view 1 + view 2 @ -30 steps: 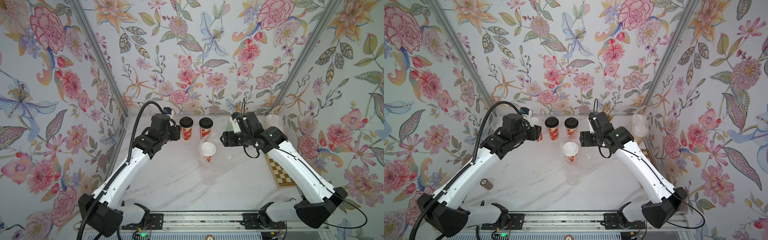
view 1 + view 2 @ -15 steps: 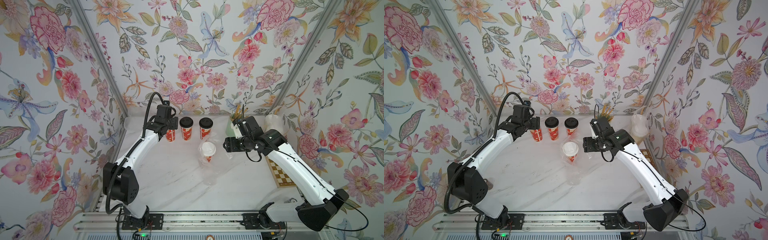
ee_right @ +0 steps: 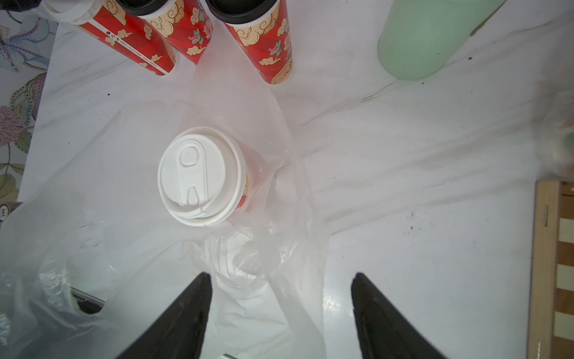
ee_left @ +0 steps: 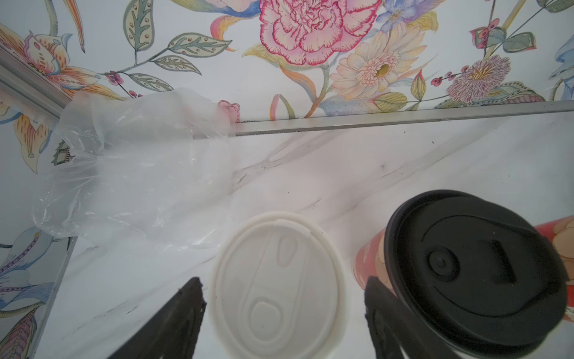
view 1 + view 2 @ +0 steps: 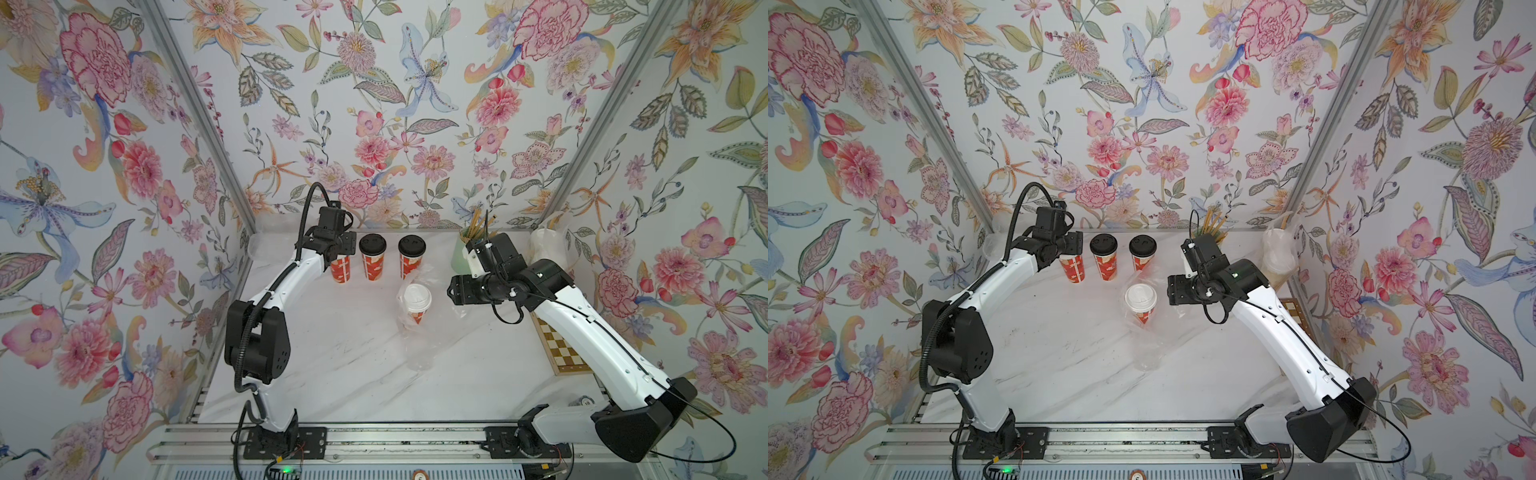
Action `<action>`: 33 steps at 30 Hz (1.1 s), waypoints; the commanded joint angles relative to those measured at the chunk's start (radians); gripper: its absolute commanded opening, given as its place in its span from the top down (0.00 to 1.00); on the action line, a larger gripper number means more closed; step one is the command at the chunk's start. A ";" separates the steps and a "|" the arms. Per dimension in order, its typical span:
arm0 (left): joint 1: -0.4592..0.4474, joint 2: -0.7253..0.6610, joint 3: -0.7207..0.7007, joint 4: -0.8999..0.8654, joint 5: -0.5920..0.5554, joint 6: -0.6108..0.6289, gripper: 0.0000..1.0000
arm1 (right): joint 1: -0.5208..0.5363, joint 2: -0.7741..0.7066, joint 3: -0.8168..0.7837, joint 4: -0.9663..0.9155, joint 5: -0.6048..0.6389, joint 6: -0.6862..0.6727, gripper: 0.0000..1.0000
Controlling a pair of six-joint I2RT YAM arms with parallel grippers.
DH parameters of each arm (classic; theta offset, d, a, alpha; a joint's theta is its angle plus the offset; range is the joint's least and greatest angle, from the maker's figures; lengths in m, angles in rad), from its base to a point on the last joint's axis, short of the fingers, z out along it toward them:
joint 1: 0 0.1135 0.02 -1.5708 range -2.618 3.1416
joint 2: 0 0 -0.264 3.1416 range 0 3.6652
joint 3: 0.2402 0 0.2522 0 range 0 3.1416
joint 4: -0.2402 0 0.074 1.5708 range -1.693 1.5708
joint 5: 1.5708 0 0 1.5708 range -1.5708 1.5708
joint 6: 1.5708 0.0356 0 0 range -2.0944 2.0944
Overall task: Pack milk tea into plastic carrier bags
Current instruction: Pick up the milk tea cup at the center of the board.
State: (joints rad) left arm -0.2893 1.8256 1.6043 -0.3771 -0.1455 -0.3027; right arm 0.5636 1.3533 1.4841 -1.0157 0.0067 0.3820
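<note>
White-lid cup [image 4: 277,287] stands upright between my left gripper's [image 4: 281,281] wide jaws; right gripper [image 3: 281,276], also wide, hangs farther off.

**Both end effectors standing open**

The left arm [image 5: 291,274] is leaning far forward and slightly inward, its forearm sloping up from a low, bent elbow. Its wrist is pointing the left end effector [image 4: 281,289] downward, jaws standing wide apart. The right arm [image 5: 590,332] is arching forward and inward, its wrist facing across toward the left arm. The right end effector [image 3: 281,279] is angling down, jaws likewise standing wide apart.
</note>
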 commanded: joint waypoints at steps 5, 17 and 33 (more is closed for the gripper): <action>0.028 0.027 0.037 0.010 0.028 -0.017 0.18 | -0.011 -0.008 -0.001 -0.001 -0.008 0.005 0.27; 0.042 0.056 0.051 -0.008 0.055 -0.037 0.18 | -0.013 -0.014 -0.002 -0.001 -0.007 0.005 0.28; 0.052 0.065 0.036 -0.003 0.087 -0.052 0.24 | -0.014 -0.022 -0.010 -0.001 -0.005 0.009 0.29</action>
State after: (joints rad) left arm -0.2485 1.8744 1.6203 -0.3725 -0.0788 -0.3408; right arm 0.5537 1.3533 1.4841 -1.0161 0.0067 0.3820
